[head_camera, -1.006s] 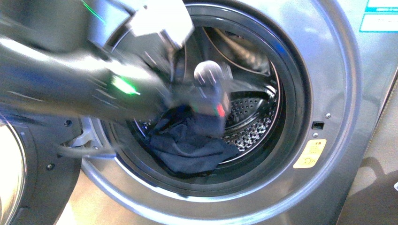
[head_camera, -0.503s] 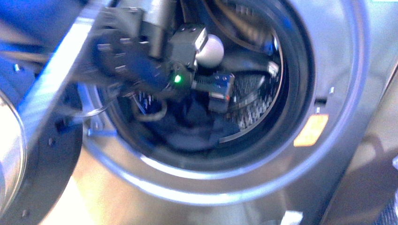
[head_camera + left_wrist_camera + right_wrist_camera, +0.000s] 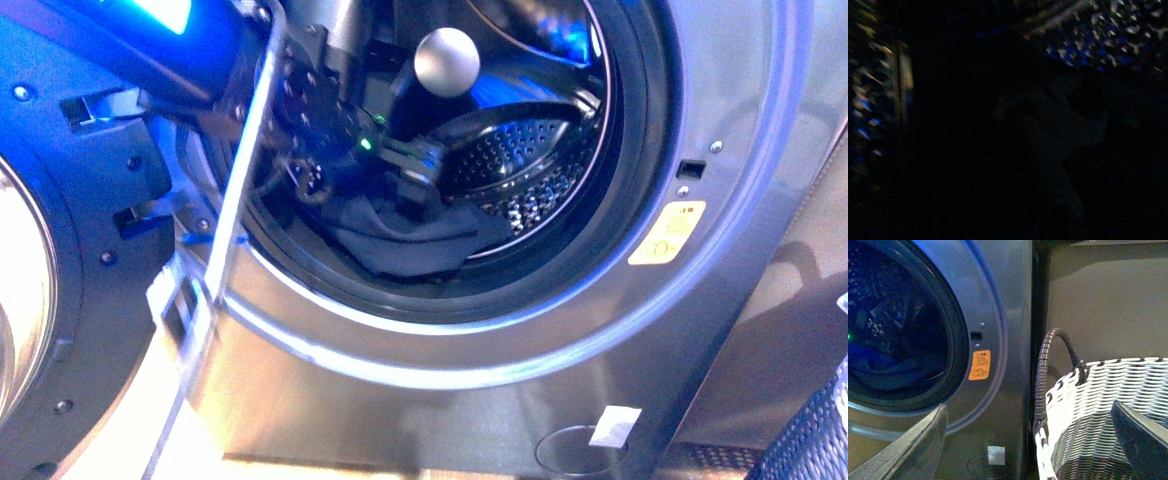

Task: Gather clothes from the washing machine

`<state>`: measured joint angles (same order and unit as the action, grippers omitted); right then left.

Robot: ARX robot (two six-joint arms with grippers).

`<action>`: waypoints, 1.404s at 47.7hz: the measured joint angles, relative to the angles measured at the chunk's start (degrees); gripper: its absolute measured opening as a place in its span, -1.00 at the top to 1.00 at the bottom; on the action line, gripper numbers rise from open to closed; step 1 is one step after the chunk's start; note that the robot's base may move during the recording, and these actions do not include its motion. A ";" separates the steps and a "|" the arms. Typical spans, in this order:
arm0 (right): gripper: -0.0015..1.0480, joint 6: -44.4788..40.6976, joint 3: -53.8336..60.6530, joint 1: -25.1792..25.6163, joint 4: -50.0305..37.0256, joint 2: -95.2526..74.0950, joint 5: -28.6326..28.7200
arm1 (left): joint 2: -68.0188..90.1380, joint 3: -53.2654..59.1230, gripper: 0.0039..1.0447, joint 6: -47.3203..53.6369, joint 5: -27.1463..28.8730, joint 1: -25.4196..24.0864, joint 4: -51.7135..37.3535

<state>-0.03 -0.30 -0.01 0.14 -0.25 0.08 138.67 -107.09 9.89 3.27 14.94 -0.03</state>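
We are at the reach-in: the left gripper is through the opening of the washing machine and hangs just above the clothes. They are a dark navy heap at the front of the drum, lying against the lower rim. To do this well, we should go down into the thick of the heap rather than its thin edge. Then we close on a good fold and lift up and back over the rim so nothing snags. We cannot tell whether the left jaws are apart or closed, since they are lost against dark fabric and the left wrist view is dark. How many garments lie there is also unclear. Our right gripper is outside, spread and empty, near the basket beside the machine
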 joint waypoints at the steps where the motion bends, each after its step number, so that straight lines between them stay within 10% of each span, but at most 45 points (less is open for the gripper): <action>1: -0.86 0.00 0.00 0.00 0.00 0.00 0.00 | 0.20 -0.07 -0.88 -1.40 -1.49 -0.02 1.66; 23: -0.86 0.00 0.00 0.00 0.00 0.00 0.00 | 0.70 2.25 -0.88 -10.16 -10.93 0.50 3.37; 45: -0.86 0.00 0.00 0.00 0.00 0.00 0.00 | 0.59 1.51 -0.88 2.23 -5.75 3.34 13.42; 67: -0.86 0.02 0.00 0.00 0.00 0.00 0.00 | -2.47 8.85 0.59 5.60 -3.26 2.38 5.20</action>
<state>-0.01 -0.30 -0.01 0.14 -0.25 0.08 136.20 -98.24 15.49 0.01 17.32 5.17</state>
